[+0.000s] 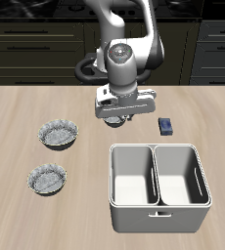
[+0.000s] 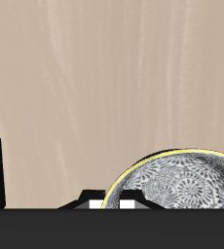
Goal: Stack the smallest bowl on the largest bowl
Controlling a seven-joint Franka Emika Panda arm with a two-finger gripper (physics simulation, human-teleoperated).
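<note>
One camera stands high before the table (image 1: 17, 117), facing the robot at its back edge. The other rides the gripper (image 1: 117, 120), looking down from close by; both show the small bowl (image 2: 177, 181).

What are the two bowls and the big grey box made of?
The two bowls look like glazed ceramic: mottled grey-and-white pattern, smooth rims. The grey box looks like matte plastic, perhaps metal: plain smooth walls. It is a render, so that stays a guess.
</note>
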